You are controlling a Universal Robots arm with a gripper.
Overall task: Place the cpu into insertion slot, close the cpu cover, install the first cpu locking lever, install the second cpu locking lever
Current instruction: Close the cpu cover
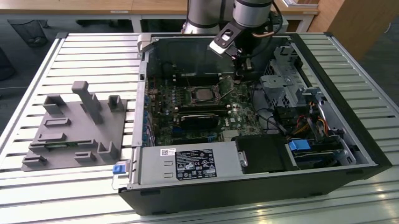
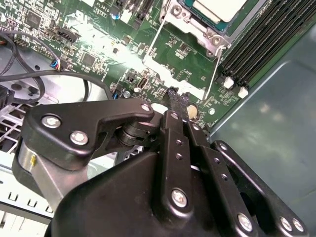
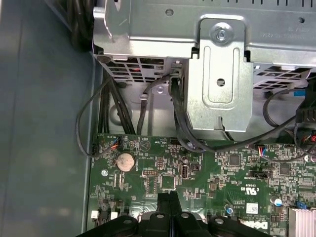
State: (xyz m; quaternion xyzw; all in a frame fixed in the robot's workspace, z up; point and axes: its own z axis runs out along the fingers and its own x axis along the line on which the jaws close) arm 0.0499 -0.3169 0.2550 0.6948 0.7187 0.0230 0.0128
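Two thin wire levers (image 2: 153, 42) slant beside the insertion slot (image 2: 174, 14), where the cpu (image 2: 219, 7) lies seated, silvery top up. In the exterior view the hand (image 1: 242, 69) hangs at one o'clock from the cpu, near it. Its fingers are pressed together on nothing, above the green motherboard (image 3: 148, 163).

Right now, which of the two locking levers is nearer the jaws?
The lever beside the black memory slots; the other lever lies farther off, away from those slots.
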